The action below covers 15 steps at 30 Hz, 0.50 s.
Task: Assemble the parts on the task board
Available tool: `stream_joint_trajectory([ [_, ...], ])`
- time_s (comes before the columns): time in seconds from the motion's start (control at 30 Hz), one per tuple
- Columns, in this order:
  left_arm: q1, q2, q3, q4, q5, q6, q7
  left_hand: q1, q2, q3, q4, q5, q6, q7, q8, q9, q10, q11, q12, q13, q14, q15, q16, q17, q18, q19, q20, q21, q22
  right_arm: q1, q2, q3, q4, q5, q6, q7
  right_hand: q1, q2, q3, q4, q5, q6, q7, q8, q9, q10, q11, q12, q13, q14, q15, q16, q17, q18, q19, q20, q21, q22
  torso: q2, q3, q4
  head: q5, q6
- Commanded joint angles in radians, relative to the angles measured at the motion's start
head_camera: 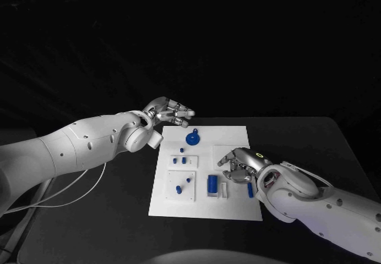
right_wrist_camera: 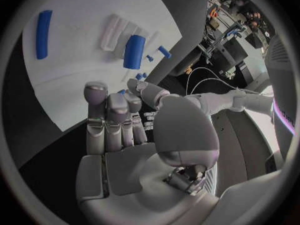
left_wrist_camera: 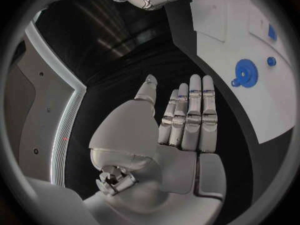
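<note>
The flat white rectangular task board (head_camera: 208, 209) lies mid-table on the matte black table (head_camera: 317, 143). On it rest a blue toothed gear (head_camera: 192, 137), a chunky blue block (head_camera: 213, 184) beside a white slotted holder (head_camera: 224, 190), a slim blue bar (head_camera: 250, 190) and small blue pegs (head_camera: 179, 161). The silver left hand (head_camera: 169, 112) hovers off the board's far corner, fingers straight, holding nothing. The silver right hand (head_camera: 242, 164) hangs over the board's right side, fingers loosely curled, empty.

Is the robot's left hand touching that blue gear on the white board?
Apart. The left wrist view shows the left hand open over black table, a clear gap from the blue gear.
</note>
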Motion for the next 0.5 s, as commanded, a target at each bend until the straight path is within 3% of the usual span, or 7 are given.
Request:
stream_joint_trajectory([
  [0.03, 0.000, 0.002, 0.000, 0.001, -0.004, 0.015, 0.007, -0.008, -0.001, 0.001, 0.007, -0.004, -0.007, 0.000, 0.000, 0.001, -0.007, -0.002, -0.004, 0.001, -0.004, 0.003, -0.002, 0.002, -0.001, 0.000, 0.005, 0.005, -0.002, -0.006, 0.006, 0.000, -0.005, -0.071, -0.015, 0.062, -0.016, 0.005, 0.034, -0.001, 0.042, -0.015, -0.003, -0.002, -0.001, 0.001, -0.014, 0.002, -0.001, 0.001, -0.011, 0.004, -0.001, 0.003, 0.039, -0.012, 0.009, 0.076, 0.000, -0.0001, 0.0011, 0.001, -0.002],
  [0.13, 0.000, 0.002, 0.000, 0.000, -0.004, 0.016, 0.007, -0.008, -0.001, 0.001, 0.007, -0.004, -0.007, 0.000, 0.000, 0.001, -0.007, -0.002, -0.004, 0.001, -0.004, 0.003, -0.002, 0.002, -0.001, 0.000, 0.005, 0.005, -0.002, -0.011, 0.011, 0.000, -0.011, -0.071, 0.003, 0.066, -0.051, 0.010, 0.117, -0.007, 0.091, -0.022, -0.006, -0.002, -0.001, 0.000, -0.019, 0.001, 0.002, 0.000, -0.016, 0.005, 0.001, 0.000, 0.034, -0.019, 0.025, 0.077, 0.000, -0.0003, 0.0020, 0.000, -0.002],
  [0.23, 0.000, 0.002, 0.000, 0.000, -0.004, 0.016, 0.007, -0.008, -0.001, 0.001, 0.007, -0.004, -0.007, 0.000, 0.000, 0.001, -0.007, -0.002, -0.004, 0.001, -0.004, 0.003, -0.002, 0.002, -0.001, 0.000, 0.005, 0.005, -0.002, -0.016, 0.019, 0.000, -0.019, -0.071, 0.028, 0.066, -0.094, 0.025, 0.203, -0.022, 0.089, -0.032, -0.012, -0.002, -0.002, 0.001, -0.024, 0.002, 0.006, 0.000, -0.021, 0.006, 0.004, -0.001, 0.024, -0.024, 0.051, 0.077, 0.000, -0.0009, 0.0016, 0.001, -0.003],
  [0.5, 0.000, 0.003, 0.000, -0.001, -0.004, 0.016, 0.007, -0.008, -0.001, 0.001, 0.007, -0.004, -0.007, 0.000, 0.000, 0.001, -0.007, -0.002, -0.004, 0.001, -0.004, 0.003, -0.002, 0.002, -0.001, 0.000, 0.005, 0.005, -0.002, -0.026, 0.037, 0.000, -0.040, -0.070, 0.096, 0.056, -0.140, 0.056, 0.264, -0.056, 0.083, -0.024, -0.013, -0.002, -0.001, 0.001, -0.024, 0.011, 0.016, 0.000, -0.021, 0.010, 0.010, 0.002, 0.009, -0.024, 0.091, 0.077, 0.000, -0.0016, 0.0019, 0.002, -0.006],
])
